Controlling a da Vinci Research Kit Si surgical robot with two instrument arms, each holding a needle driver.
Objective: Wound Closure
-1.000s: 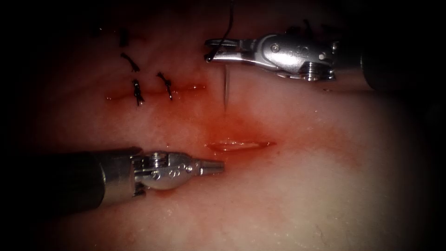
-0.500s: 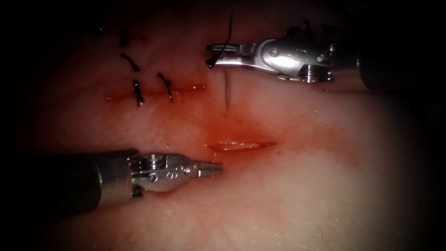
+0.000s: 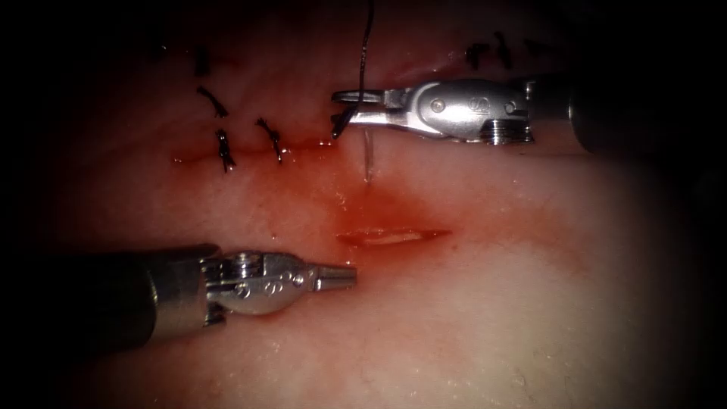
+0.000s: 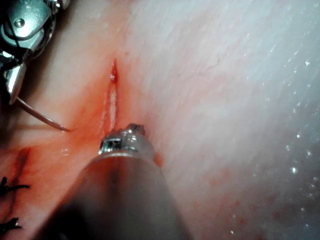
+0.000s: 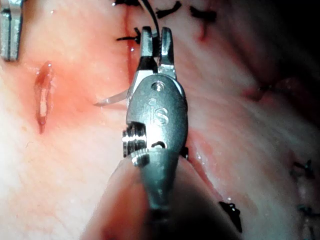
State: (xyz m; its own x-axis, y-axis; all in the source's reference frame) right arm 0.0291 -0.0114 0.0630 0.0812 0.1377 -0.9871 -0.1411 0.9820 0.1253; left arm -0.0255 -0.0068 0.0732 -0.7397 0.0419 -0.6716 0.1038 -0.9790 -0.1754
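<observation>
The needle [image 3: 368, 160] is gripped near its thread [image 3: 365, 45] end by the right hand [image 3: 342, 113], tip free at 12 o'clock of the cut [image 3: 390, 236], while the left hand [image 3: 350, 277] is clenched on nothing.

The thread [image 3: 366, 45] runs off the endoscope view's edge at 12 o'clock, so its far end is cut off. The needle's [image 3: 368, 157] upper stretch is hidden behind the right gripper [image 3: 342, 110]; where along the curve it is gripped cannot be told. Whether its tip touches the tissue [image 3: 469, 318] is unclear. The left gripper's [image 4: 124, 141] tips are blurred in its wrist view.
</observation>
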